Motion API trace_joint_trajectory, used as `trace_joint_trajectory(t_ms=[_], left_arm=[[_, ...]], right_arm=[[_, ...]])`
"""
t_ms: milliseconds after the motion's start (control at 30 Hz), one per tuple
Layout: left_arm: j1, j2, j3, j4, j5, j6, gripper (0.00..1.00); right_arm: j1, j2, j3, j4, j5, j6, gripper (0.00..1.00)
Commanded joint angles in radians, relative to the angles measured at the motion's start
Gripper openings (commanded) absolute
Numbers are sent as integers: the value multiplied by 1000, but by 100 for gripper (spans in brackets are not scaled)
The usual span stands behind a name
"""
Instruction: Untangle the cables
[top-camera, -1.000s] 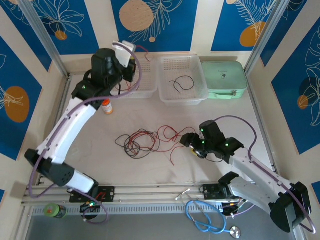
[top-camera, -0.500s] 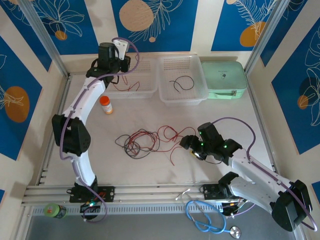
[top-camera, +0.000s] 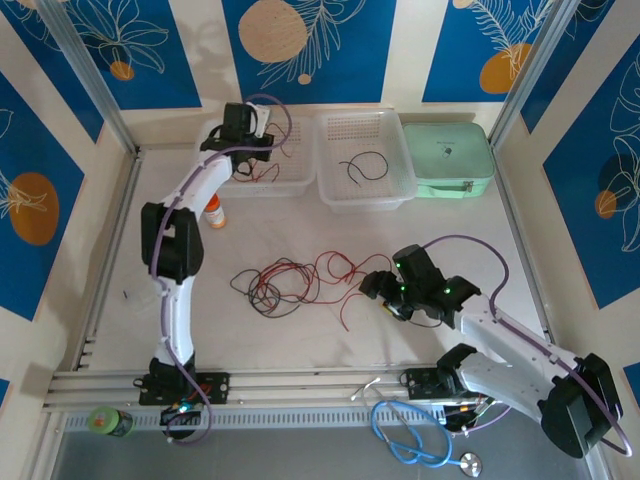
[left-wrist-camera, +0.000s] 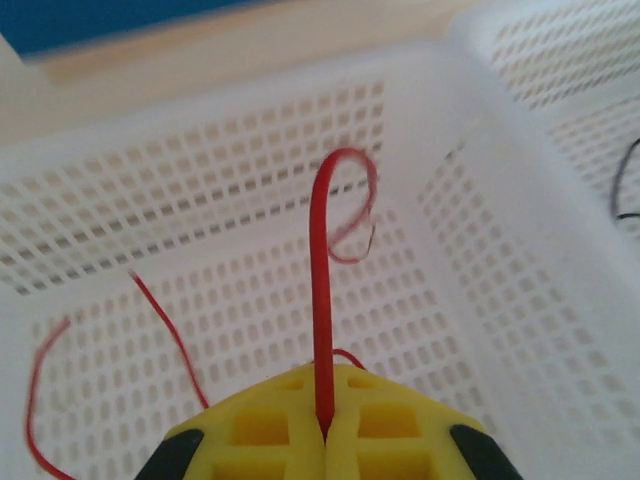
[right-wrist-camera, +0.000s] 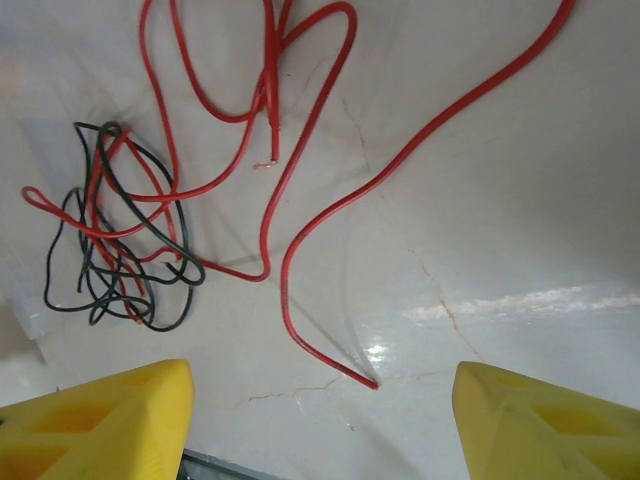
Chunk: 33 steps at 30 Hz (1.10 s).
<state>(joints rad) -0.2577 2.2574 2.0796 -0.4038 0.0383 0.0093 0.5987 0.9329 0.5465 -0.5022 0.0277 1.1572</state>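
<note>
Now the left gripper (left-wrist-camera: 325, 430) has its fingers pressed together on a red wire (left-wrist-camera: 320, 300), which stands up from between them and curls over at its tip. The gripper hangs over the left basket (left-wrist-camera: 480, 300), where another red piece (left-wrist-camera: 165, 330) already lies. I think the wire is held there so it can be dropped among its own colour. The right basket (top-camera: 365, 190) holds a black wire (top-camera: 362, 165), so the sorting seems to go by colour.

On the table (top-camera: 450, 230), the tangle (top-camera: 285, 285) of red and black cables lies in the middle, well apart from both baskets. The right gripper (right-wrist-camera: 320, 415) hovers low beside it with its fingers (right-wrist-camera: 100, 415) wide apart and nothing between them. A loose red wire (right-wrist-camera: 330, 300) runs out of the tangle, and its free end lies on the table just in front of the gap. Probably this gripper is placed so to take that end next, because it is the easiest part to pull free. Most cables are not yet separated.
</note>
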Motion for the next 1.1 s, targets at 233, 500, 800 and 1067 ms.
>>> trace_joint_trajectory(t_ms=[233,500,800,1067], left_arm=[[4,77,206,-279,-9,-104,52],[5,-73,222,-299,-7,-108,100],[-6,-299,136,-333,40,-136,100],[-45,-633,-273,-303,60,-273,100]], right_arm=[[17,45,17,-24,32,10,69],[18,163,74,-83,67,25,72],[79,355,202,-143,105,85,73],[140,467,249,-131,99,244,62]])
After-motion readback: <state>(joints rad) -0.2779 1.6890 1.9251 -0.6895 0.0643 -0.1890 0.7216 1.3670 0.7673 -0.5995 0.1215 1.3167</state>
